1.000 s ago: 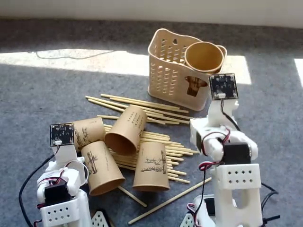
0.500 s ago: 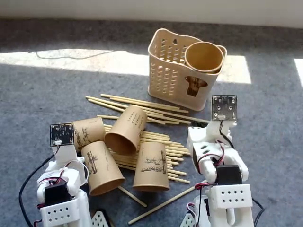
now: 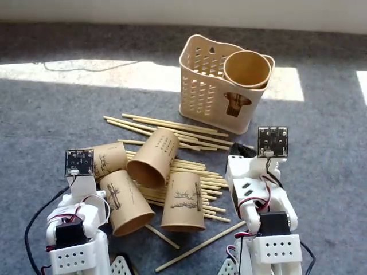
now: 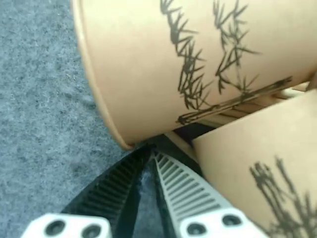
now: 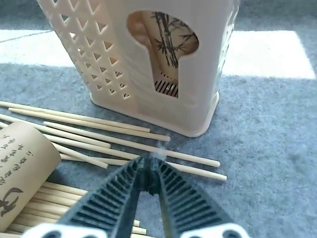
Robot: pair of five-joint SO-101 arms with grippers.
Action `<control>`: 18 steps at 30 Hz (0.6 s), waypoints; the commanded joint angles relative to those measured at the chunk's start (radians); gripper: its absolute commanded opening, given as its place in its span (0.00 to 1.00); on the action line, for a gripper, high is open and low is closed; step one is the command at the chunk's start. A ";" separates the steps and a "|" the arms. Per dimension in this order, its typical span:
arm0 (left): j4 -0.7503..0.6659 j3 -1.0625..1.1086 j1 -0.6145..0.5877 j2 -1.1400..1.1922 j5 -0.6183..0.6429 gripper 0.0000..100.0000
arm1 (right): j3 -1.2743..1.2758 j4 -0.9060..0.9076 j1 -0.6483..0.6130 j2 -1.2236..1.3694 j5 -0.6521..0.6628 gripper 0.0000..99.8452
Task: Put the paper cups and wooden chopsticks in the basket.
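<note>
Chopsticks (image 3: 213, 182) partly buried under paper cups (image 3: 152, 157), basket (image 5: 99, 54) top cut off, cup inside (image 5: 171, 34) glimpsed through its cutout

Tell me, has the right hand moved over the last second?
Yes. The right hand has turned at the wrist, its fingers staying about where they were; the basket stayed put.
</note>
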 commanded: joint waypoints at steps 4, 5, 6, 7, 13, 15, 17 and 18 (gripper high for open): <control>0.054 -0.177 0.022 0.001 -0.005 0.01 | -0.004 -0.028 -0.008 -0.015 -0.006 0.01; 0.060 -0.202 0.025 0.001 0.000 0.01 | -0.004 -0.028 -0.008 -0.015 -0.006 0.01; 0.064 -0.220 0.025 0.001 0.000 0.01 | -0.002 -0.028 -0.008 -0.015 -0.006 0.01; 0.068 -0.242 0.024 0.001 0.000 0.01 | -0.002 -0.028 -0.008 -0.015 -0.006 0.01; 0.063 -0.351 0.025 0.001 -0.005 0.01 | -0.002 -0.028 -0.007 -0.015 -0.005 0.01; 0.063 -0.404 0.031 0.001 -0.006 0.01 | -0.002 -0.028 -0.007 -0.015 -0.005 0.01; 0.063 -0.464 0.031 0.001 -0.040 0.01 | -0.002 -0.028 -0.007 -0.015 -0.005 0.01; 0.063 -0.489 0.031 0.001 -0.097 0.01 | -0.001 -0.028 -0.007 -0.015 -0.005 0.01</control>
